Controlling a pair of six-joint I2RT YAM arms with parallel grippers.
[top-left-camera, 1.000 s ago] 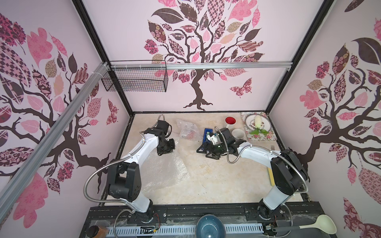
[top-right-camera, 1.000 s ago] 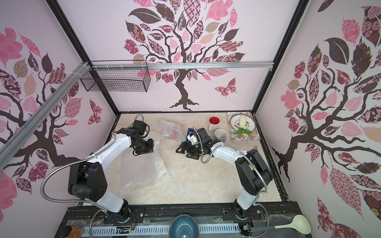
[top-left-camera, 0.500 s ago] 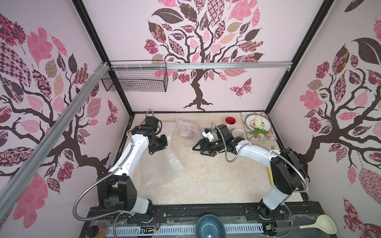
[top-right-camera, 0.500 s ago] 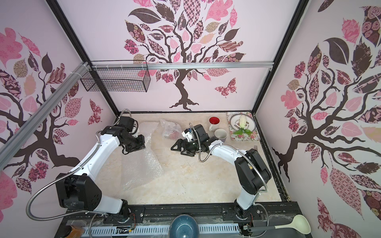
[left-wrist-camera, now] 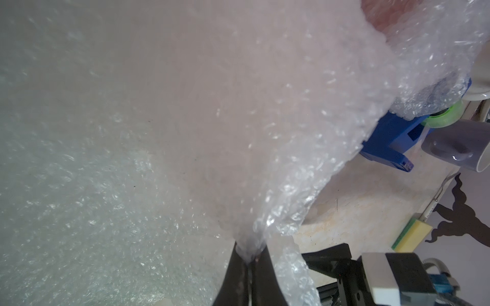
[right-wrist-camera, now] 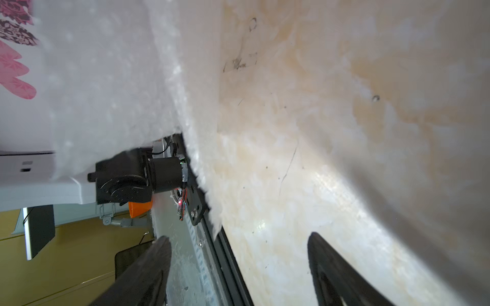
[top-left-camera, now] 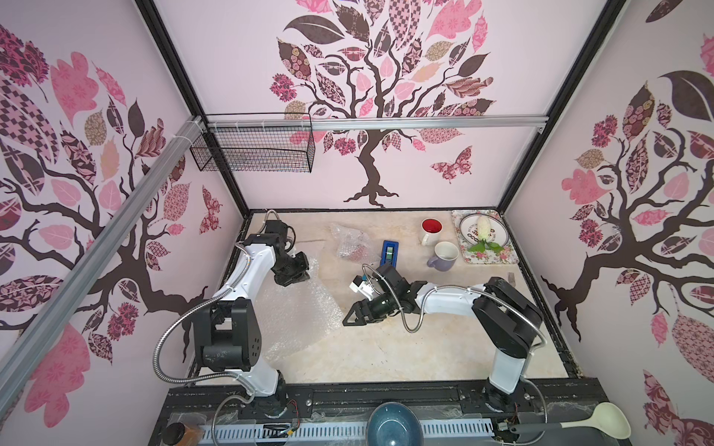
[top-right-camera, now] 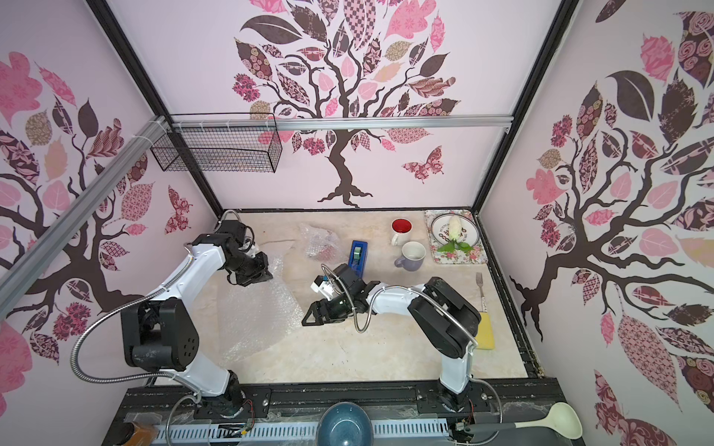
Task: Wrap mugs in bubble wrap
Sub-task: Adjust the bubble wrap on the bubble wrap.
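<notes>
A large clear bubble wrap sheet [top-left-camera: 299,309] [top-right-camera: 259,312] lies on the left of the table. My left gripper [top-left-camera: 293,272] [top-right-camera: 253,276] [left-wrist-camera: 249,255] is shut on its far corner, and the wrap [left-wrist-camera: 185,132] drapes from the jaws. At the sheet's right edge my right gripper [top-left-camera: 351,314] [top-right-camera: 311,316] [right-wrist-camera: 237,245] stands open, empty, with the sheet's edge [right-wrist-camera: 106,92] just beyond its fingertips. A white mug with red inside [top-left-camera: 431,229] [top-right-camera: 401,229] and a lavender mug [top-left-camera: 444,256] [top-right-camera: 412,256] [left-wrist-camera: 456,148] stand at the back right. A bundle of bubble wrap showing red inside [top-left-camera: 349,243] [top-right-camera: 320,243] lies at the back middle.
A blue tape dispenser [top-left-camera: 390,253] [top-right-camera: 358,255] [left-wrist-camera: 384,137] stands behind the right gripper. A floral tray [top-left-camera: 498,258] with a plate fills the back right corner. A fork [top-right-camera: 480,285] and a yellow sponge [top-right-camera: 485,330] lie along the right edge. A blue bowl [top-left-camera: 389,424] sits off the table's front.
My right gripper has left the tape dispenser and come forward and left to the sheet's right edge, its jaws narrowing slightly. The left gripper has drawn the sheet's corner a little leftward.
</notes>
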